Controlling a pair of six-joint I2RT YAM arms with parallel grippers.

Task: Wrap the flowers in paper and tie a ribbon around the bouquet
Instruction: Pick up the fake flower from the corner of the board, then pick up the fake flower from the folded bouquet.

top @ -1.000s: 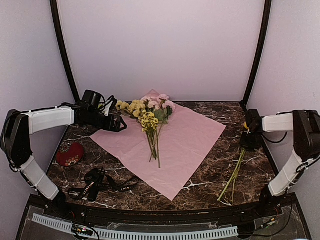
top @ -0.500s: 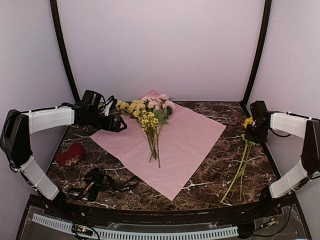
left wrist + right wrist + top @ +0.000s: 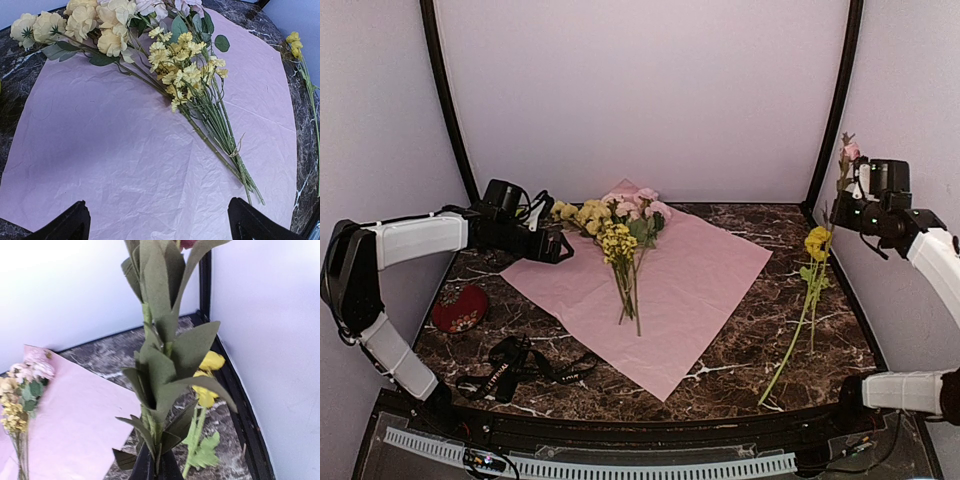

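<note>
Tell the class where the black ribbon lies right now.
In the top view, the ribbon lies bunched on the table's near-left part, beside the small red object and close to the paper's near-left edge.

- Dark marble-patterned tabletop (image 3: 760,330) with white veins spreads beneath the left pincer (image 3: 563,250).
- Plain pale back wall (image 3: 640,90) stands beyond that pincer.
- A black corner post (image 3: 831,110) rises near the right pincer (image 3: 855,208), with the side wall (image 3: 920,90) beside it.
- Soft, even light.
</note>
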